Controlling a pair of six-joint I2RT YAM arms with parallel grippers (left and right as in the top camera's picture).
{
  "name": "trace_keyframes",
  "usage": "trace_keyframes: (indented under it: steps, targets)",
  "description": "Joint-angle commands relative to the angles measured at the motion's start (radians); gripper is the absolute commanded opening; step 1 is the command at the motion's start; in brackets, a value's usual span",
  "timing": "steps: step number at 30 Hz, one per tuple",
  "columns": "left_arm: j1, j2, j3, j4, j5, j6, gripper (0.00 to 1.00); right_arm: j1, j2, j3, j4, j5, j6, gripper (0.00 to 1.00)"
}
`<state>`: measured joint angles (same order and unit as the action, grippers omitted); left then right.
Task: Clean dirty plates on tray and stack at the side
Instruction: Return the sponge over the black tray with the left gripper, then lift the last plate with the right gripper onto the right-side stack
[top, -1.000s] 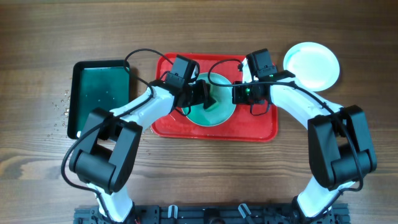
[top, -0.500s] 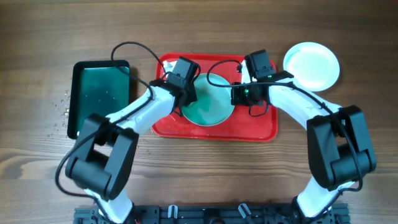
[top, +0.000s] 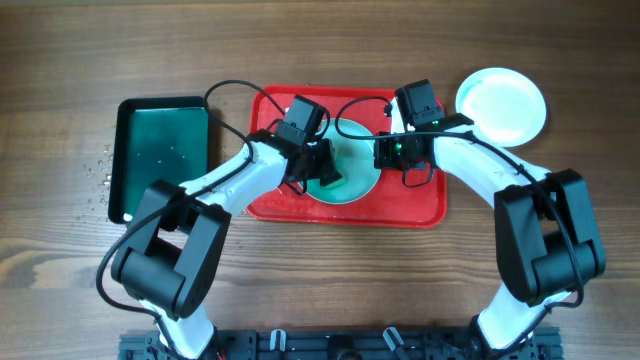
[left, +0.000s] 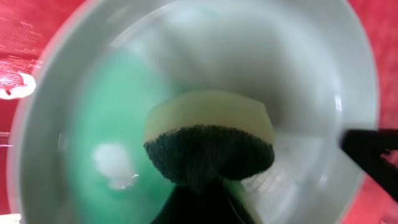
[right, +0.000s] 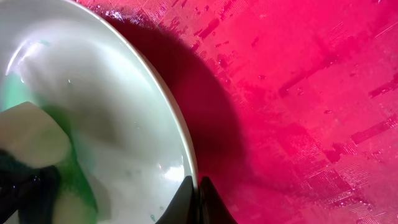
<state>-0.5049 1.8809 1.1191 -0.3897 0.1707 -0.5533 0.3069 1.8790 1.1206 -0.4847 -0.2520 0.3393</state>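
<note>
A wooden table (top: 560, 260) is seen from overhead. The red tray (top: 420, 205) is set at its middle, with a green tray (top: 165, 150) apart on the left. One plate (top: 358, 182) lies in the middle of the red tray. A second plate (top: 502, 105), clean-looking, is set on the table just off the tray's far right corner. A third is not made out.

The plate on the tray is pinched at its right rim by the right gripper (top: 379, 150), whose fingers (right: 210, 200) are drawn almost together with only the thin rim between them. The left gripper (top: 327, 174) is clamped on a sponge (left: 208, 146), pale on one face and dark green on the other, which is set into the plate's bowl. A green film (left: 106, 143) is spread over one half of the bowl, with a pale wet patch in it.

The step in hand is judged to be scrubbing. It is done well if the rim is gripped firmly, so that the plate is not dragged about the wet tray. The sponge should be swept flat in overlapping strokes from centre to rim. The film should be lifted off, not merely smeared round. Care is needed near the right rim, where the sponge could be knocked against the other fingers. Stacking on the second plate is best left until no green is seen.
</note>
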Motion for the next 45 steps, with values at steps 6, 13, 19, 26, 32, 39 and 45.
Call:
trace_keyframes:
  steps: [6, 13, 19, 26, 32, 39, 45]
  targets:
    - [0.023, -0.056, -0.008, -0.09, -0.536, 0.026, 0.04, -0.005, -0.026, -0.003, 0.005, 0.016, 0.004, 0.04]
    - [0.058, -0.255, -0.008, -0.085, -0.494, 0.021, 0.04, -0.005, -0.026, -0.003, 0.021, 0.011, 0.002, 0.04]
    - [0.229, -0.428, -0.008, -0.128, -0.406, -0.087, 0.04, 0.002, -0.034, 0.062, 0.023, -0.021, -0.052, 0.04]
    - [0.52, -0.44, -0.008, -0.233, -0.309, -0.119, 0.04, 0.094, -0.091, 0.178, -0.061, 0.272, -0.154, 0.04]
    - [0.625, -0.438, -0.008, -0.261, -0.309, -0.117, 0.04, 0.286, -0.097, 0.315, -0.162, 0.828, -0.323, 0.04]
    - [0.626, -0.438, -0.008, -0.262, -0.31, -0.117, 0.04, 0.491, -0.097, 0.355, -0.079, 1.283, -0.554, 0.04]
    - [0.626, -0.438, -0.008, -0.262, -0.31, -0.116, 0.04, 0.624, -0.097, 0.355, 0.094, 1.429, -0.856, 0.04]
